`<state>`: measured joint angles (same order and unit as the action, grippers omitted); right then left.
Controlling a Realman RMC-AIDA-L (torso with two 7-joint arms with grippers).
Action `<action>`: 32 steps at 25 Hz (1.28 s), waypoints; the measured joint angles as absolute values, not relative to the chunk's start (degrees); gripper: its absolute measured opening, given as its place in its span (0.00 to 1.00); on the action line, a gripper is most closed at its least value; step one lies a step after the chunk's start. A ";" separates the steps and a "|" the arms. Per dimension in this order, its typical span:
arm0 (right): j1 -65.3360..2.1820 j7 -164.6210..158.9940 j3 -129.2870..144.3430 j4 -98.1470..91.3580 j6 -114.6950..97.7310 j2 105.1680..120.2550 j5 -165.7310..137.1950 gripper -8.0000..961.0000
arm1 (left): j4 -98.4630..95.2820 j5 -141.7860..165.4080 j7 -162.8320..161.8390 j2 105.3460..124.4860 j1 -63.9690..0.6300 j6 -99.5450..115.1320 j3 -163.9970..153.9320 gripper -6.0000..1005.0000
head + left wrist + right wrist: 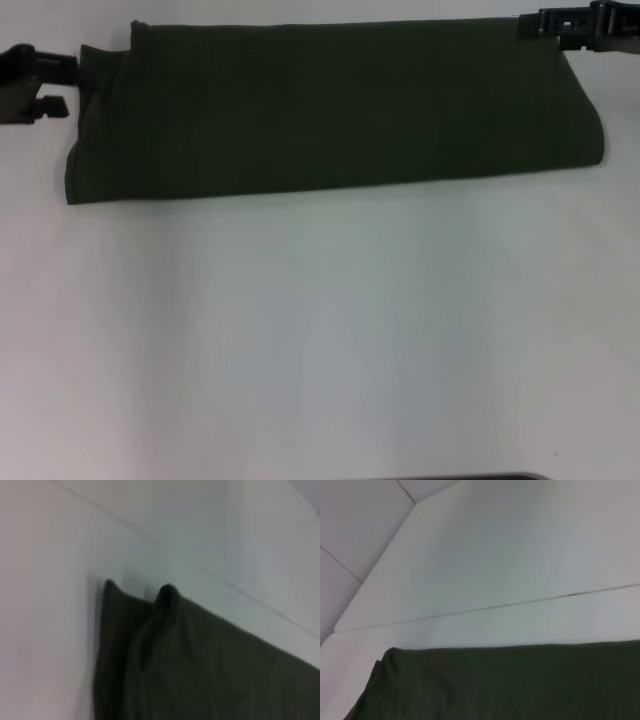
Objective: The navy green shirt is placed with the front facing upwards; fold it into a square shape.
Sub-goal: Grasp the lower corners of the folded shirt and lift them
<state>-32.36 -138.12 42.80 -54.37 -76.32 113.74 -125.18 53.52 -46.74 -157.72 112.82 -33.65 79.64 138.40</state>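
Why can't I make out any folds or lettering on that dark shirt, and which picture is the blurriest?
Head view: the navy green shirt reads as one dark mass against the bright white table, so creases vanish. Left wrist view: blurriest, the cloth's edges smeared. Right wrist view: soft focus, but the table seam stays readable. No lettering shows in any view.

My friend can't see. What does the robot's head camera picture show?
A dark green shirt, folded into a long band, lies across the far side of a white table. The left gripper is at its left end and the right gripper at its far right corner.
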 joint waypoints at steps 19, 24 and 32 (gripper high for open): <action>-35.28 -143.61 42.51 -46.83 -86.12 106.80 -127.20 0.94 | 41.72 -42.41 -158.87 110.57 -33.45 76.75 140.62 0.58; -35.23 -143.62 42.46 -46.29 -86.42 106.78 -127.27 0.94 | 39.45 -41.14 -158.91 110.67 -34.28 73.82 140.66 0.58; -34.76 -143.42 42.44 -46.23 -86.21 106.79 -127.27 0.94 | 35.46 -41.04 -158.04 110.70 -35.26 69.38 140.62 0.58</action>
<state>-34.76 -143.42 42.45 -46.23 -86.21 106.79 -127.27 35.46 -41.04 -158.04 110.70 -35.26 69.38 140.62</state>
